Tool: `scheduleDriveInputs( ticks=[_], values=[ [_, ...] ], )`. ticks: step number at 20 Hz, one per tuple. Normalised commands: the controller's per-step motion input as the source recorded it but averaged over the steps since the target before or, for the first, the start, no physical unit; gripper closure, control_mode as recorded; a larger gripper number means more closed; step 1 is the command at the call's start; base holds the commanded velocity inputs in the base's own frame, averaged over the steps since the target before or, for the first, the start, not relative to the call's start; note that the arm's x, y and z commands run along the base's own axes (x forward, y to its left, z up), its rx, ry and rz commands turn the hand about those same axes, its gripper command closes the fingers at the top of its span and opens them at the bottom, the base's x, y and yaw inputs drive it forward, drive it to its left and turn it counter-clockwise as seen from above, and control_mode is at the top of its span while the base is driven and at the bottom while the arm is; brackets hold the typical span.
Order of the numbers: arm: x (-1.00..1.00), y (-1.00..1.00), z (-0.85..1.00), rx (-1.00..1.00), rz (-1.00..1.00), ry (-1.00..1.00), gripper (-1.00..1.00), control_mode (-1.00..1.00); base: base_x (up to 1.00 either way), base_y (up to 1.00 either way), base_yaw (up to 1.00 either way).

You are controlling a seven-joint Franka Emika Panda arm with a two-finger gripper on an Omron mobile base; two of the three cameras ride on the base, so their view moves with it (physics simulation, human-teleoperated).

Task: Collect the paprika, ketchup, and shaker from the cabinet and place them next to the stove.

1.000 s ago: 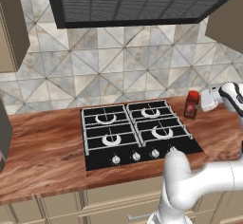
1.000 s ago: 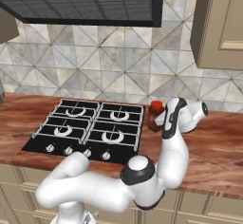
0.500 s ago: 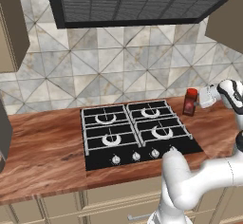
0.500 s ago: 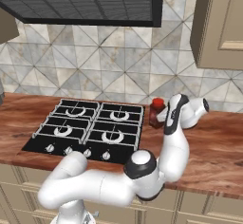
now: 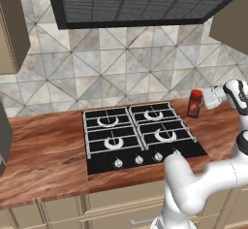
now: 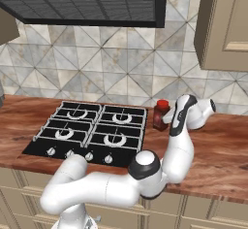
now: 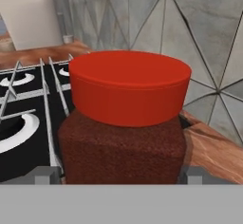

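Note:
The paprika (image 5: pixel 194 103) (image 6: pixel 161 114), a dark red-brown jar with a bright red cap, stands upright on the wooden counter just right of the black stove (image 5: pixel 140 136) (image 6: pixel 87 131). My gripper (image 5: pixel 203 100) (image 6: pixel 169 118) reaches it from the right at jar height and is open. In the hand view the paprika (image 7: pixel 123 123) sits between the two fingertips (image 7: pixel 46 174), with a thin gap on each side. Part of the stove (image 7: pixel 28 118) lies behind it. The ketchup, the shaker and the cabinet are out of view.
A dark range hood (image 5: pixel 131 2) hangs over the stove. A beige wall cabinet (image 6: pixel 225 24) hangs at the upper right. The tiled wall (image 5: pixel 121 73) runs close behind the jar. Bare counter (image 6: pixel 218 145) stretches to the right. A dark appliance (image 5: pixel 3 136) stands at the far left.
The hand has shifted only slightly beside the paprika. The jar stands slightly closer to the tiled wall.

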Motion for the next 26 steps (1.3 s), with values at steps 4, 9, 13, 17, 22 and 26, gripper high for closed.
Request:
scheduleDriveInputs(
  ticks=[4,9,13,17,22,26],
  values=[
    [-0.03,0.00,0.00,0.00,0.00,-0.01,-1.00,-1.00,0.00,0.00,0.00],
    [-0.11,0.03,0.00,0.00,0.00,0.00,-1.00,-1.00,0.00,0.00,0.00],
    [-0.14,0.05,0.01,0.00,0.00,-0.05,-1.00,-1.00,0.00,0.00,0.00],
    [-0.10,0.01,0.18,0.00,-0.01,-0.06,-1.00,-1.00,0.00,0.00,0.00],
    [-0.03,0.00,0.18,0.00,-0.01,-0.02,-1.00,-1.00,0.00,0.00,0.00],
    [-0.03,0.00,0.20,-0.02,-0.02,-0.05,-1.00,-1.00,0.00,0.00,0.00]
  ],
)
